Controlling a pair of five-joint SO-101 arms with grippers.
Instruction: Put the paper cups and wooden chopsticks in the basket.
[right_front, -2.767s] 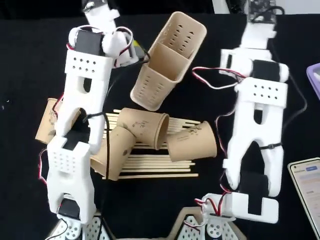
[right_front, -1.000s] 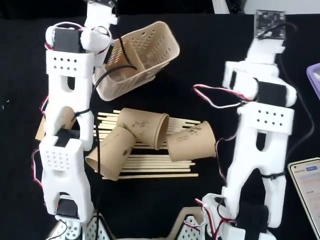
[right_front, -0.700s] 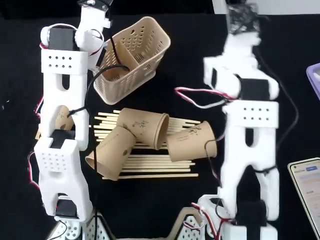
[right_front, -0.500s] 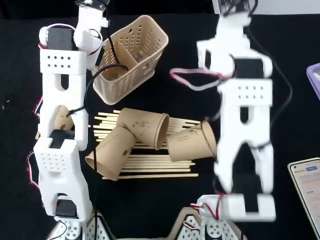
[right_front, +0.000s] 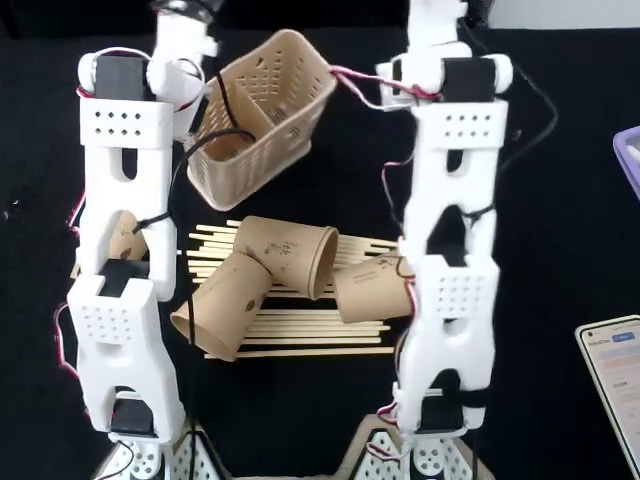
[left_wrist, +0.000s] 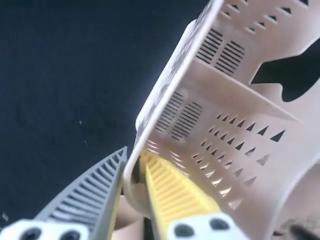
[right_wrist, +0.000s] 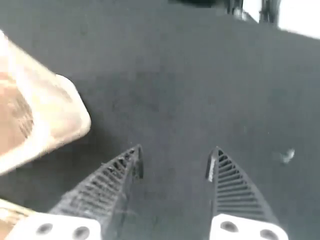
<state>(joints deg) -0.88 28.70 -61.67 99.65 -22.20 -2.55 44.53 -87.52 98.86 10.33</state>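
Basket (left_wrist: 235, 145) rim between clamped left fingers (left_wrist: 175, 195)

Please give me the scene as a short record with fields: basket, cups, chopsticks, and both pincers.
basket: tilted, rim in left pincer
cups: three on their sides atop chopsticks, a fourth behind left arm
chopsticks: flat pile on table, under the cups
left pincer: shut on basket rim
right pincer: open, over bare table beside basket
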